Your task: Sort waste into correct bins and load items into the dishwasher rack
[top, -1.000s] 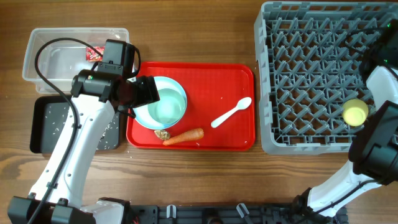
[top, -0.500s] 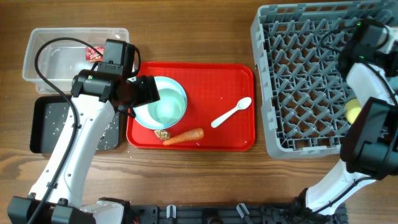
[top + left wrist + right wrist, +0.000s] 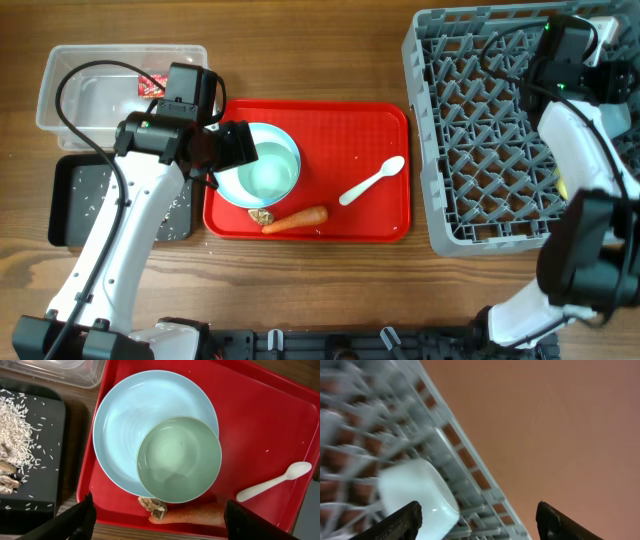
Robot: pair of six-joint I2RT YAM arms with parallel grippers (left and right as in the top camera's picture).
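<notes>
- Overhead view: bright, even light falls from above, and the arms cast only faint, soft shadows on the wooden table (image 3: 330,50).
- Left wrist view: sharp focus. A soft sheen lies on the plate (image 3: 125,420) and the bowl (image 3: 179,457). The left fingers (image 3: 75,522) are dark and out of focus.
- Right wrist view: heavy motion blur smears the dishwasher rack (image 3: 365,425), and a warm reddish-brown cast covers the picture.

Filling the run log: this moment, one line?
left gripper: open above bowl on plate | right gripper: open over rack | spoon, carrot: on red tray
</notes>
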